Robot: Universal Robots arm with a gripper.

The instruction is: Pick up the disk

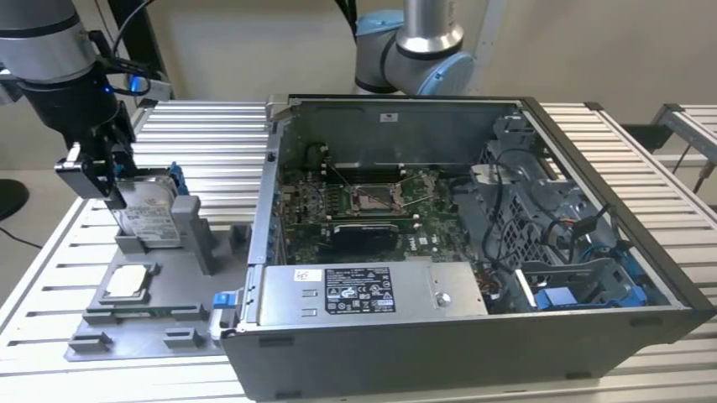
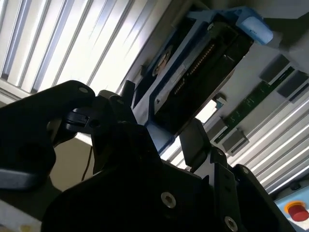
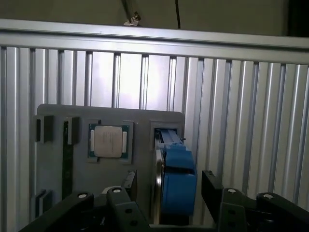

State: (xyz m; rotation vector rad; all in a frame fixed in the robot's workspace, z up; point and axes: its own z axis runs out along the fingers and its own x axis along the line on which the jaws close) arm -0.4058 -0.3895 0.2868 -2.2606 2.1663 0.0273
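The disk [image 1: 154, 214], silver with a white label and a blue carrier, stands on edge in a slot of the grey holder tray [image 1: 168, 332] at the exterior view's left. My gripper [image 1: 116, 195] has come down over its upper edge. In the first wrist view the disk [image 3: 177, 180] sits between the two black fingers [image 3: 129, 186] with a gap on each side, so the gripper [image 3: 170, 186] is open around it. The second wrist view shows the disk [image 2: 203, 63] just beyond the gripper [image 2: 161, 116].
A square silver CPU chip [image 1: 127, 281] lies on the same tray [image 3: 145, 145], also seen as the chip [image 3: 108, 141]. An open computer case [image 1: 448, 252] stands close beside the tray on the slatted metal table [image 1: 213, 134]. A second arm [image 1: 421, 50] rises behind the case.
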